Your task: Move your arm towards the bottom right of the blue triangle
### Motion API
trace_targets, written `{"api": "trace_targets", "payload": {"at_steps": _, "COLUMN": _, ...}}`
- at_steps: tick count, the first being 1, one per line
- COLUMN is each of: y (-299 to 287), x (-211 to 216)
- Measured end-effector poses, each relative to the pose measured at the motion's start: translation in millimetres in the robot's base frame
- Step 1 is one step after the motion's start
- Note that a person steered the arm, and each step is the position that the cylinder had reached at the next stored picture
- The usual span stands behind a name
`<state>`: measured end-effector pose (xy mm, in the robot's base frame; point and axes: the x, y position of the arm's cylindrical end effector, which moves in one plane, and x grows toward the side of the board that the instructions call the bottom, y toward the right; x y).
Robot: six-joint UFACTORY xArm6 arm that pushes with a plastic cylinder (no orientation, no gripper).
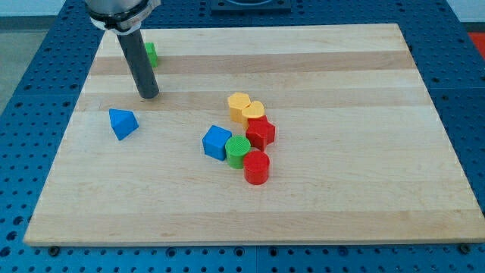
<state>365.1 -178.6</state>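
Observation:
The blue triangle (122, 123) lies on the wooden board at the view's left. My tip (149, 96) rests on the board just above and to the right of the blue triangle, a short gap away. The dark rod rises from it toward the view's top left.
A green block (151, 53) sits partly hidden behind the rod near the top left. A cluster lies mid-board: yellow hexagon (239, 105), yellow heart (253, 111), red star (261, 133), blue cube (217, 142), green cylinder (237, 151), red cylinder (256, 167). The board's bare wood (364, 114) is ringed by blue perforated table.

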Motion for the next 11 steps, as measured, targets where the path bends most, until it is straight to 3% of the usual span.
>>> {"api": "trace_targets", "payload": {"at_steps": 4, "y": -5.5, "x": -88.7}}
{"api": "trace_targets", "payload": {"at_steps": 11, "y": -20.1, "x": -99.3}}
